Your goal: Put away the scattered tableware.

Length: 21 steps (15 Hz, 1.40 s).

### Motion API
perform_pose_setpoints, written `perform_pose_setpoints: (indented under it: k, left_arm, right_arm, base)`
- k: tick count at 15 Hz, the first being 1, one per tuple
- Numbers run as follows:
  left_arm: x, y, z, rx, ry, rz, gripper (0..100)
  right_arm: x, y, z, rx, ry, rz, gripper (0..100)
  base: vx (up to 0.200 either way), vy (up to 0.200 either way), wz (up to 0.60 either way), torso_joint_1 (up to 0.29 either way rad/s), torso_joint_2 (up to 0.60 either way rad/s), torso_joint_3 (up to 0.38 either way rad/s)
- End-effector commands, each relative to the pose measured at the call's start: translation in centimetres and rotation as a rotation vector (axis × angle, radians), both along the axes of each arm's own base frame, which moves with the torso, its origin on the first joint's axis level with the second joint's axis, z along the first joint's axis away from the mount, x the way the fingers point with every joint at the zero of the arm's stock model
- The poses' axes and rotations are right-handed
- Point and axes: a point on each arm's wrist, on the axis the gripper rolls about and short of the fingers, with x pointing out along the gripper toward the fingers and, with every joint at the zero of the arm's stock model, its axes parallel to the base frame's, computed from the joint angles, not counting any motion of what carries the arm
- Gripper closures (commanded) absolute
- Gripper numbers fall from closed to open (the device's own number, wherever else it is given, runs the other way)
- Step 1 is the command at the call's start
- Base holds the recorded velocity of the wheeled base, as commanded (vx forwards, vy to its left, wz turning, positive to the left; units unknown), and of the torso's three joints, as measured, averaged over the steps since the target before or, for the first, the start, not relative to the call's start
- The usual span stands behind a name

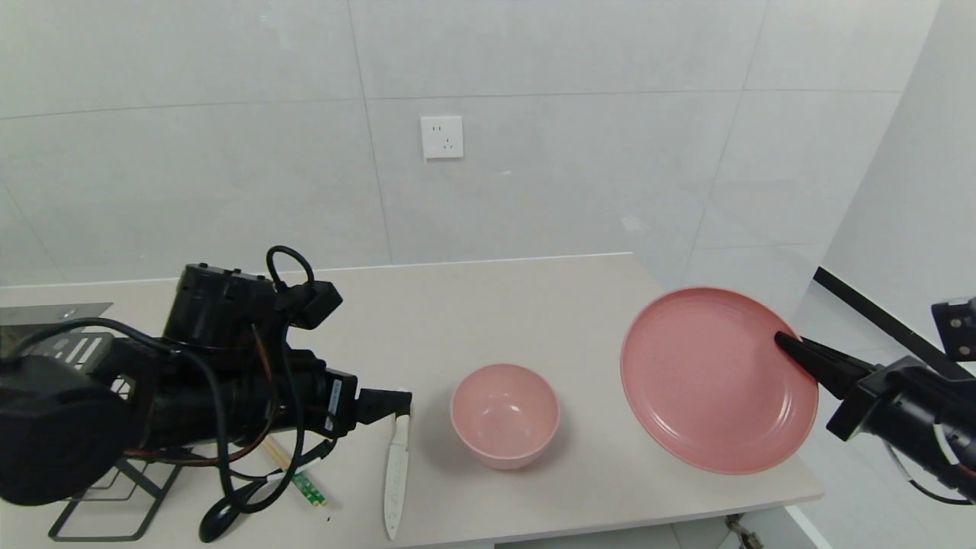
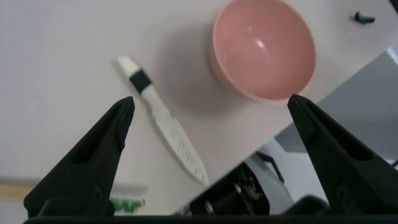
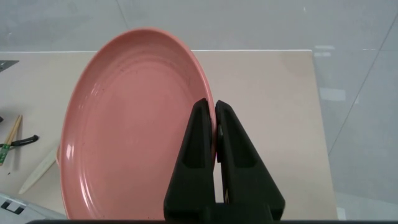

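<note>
My right gripper [image 1: 785,341] [image 3: 211,115] is shut on the rim of a pink plate [image 1: 709,377] [image 3: 130,118], holding it tilted above the right end of the counter. A pink bowl [image 1: 505,414] [image 2: 262,48] stands upright on the counter's middle. Left of it lies a white knife [image 1: 396,473] [image 2: 165,121] with a black band near its handle. My left gripper [image 1: 393,400] [image 2: 208,109] hangs open over the knife's handle end, its fingers wide apart and holding nothing. Chopsticks [image 1: 293,473] lie partly under the left arm.
A black wire rack [image 1: 107,488] stands at the counter's front left, mostly hidden by the left arm. The beige counter [image 1: 473,313] ends just right of the plate, with floor beyond. A tiled wall with a socket [image 1: 441,136] rises behind.
</note>
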Motion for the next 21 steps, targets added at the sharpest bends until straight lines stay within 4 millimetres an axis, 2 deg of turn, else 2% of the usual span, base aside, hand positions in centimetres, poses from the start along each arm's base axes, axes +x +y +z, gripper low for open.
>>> perform_pose_setpoints:
  k: [1, 3, 9, 15, 21]
  left_arm:
    - [2.3, -1.7, -2.2, 0.014, 0.015, -0.002, 0]
    - [3.5, -2.9, -3.1, -0.014, -0.042, 0.004, 0]
    - [4.8, -5.4, -5.6, -0.011, -0.007, -0.020, 0]
    - [6.2, -6.9, -8.2, -0.017, -0.019, -0.038, 0]
    - [6.6, -7.7, -9.3, -0.030, -0.005, -0.037, 0]
  right_arm:
    - [0.3, 0.0, -0.4, 0.002, 0.025, 0.001, 100]
    - [0.7, 0.0, -1.0, -0.002, 0.056, -0.001, 100]
    - [0.7, 0.1, -1.2, -0.005, 0.066, 0.001, 100]
    - [0.7, 0.0, -1.2, -0.005, 0.063, -0.001, 100]
    - [0.7, 0.0, -1.2, -0.005, 0.064, -0.001, 100]
  base:
    - [0.000, 0.000, 0.00, 0.000, 0.00, 0.000]
    - [0.000, 0.000, 0.00, 0.000, 0.00, 0.000]
    - [0.000, 0.000, 0.00, 0.000, 0.00, 0.000]
    - [0.000, 0.000, 0.00, 0.000, 0.00, 0.000]
    - [0.000, 0.000, 0.00, 0.000, 0.00, 0.000]
